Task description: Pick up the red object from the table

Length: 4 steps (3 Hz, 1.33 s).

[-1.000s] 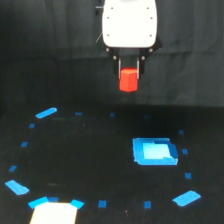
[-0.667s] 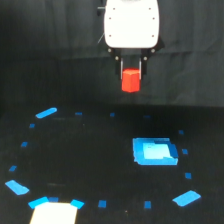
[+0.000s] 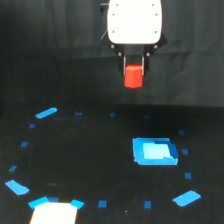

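Note:
The red object (image 3: 133,76) is a small red-orange block hanging in the air well above the black table (image 3: 90,155). My gripper (image 3: 134,73) is shut on it, with a dark finger on each side of the block's upper part. The white gripper body sits directly above, at the top of the exterior view. The block's lower half shows below the fingertips.
A larger blue rectangular patch (image 3: 155,151) lies on the table below and slightly to the exterior view's right of the block. Small blue tape marks ring the table. A pale patch (image 3: 54,212) sits at the bottom left.
The gripper and the red object have shifted slightly to the exterior view's right and a little higher. Nothing on the table has moved.

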Motion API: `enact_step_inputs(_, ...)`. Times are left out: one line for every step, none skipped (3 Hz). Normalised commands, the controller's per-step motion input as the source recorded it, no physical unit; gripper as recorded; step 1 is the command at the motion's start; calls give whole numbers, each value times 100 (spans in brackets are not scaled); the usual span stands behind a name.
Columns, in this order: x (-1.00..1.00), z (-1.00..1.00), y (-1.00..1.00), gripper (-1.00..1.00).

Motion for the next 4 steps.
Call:
enact_step_inputs(-8,-23,-19,-100)
enact_step_inputs(-14,78,-21,-100)
enact_step_inputs(34,17,-10,-100)
enact_step_inputs(30,5,39,-90)
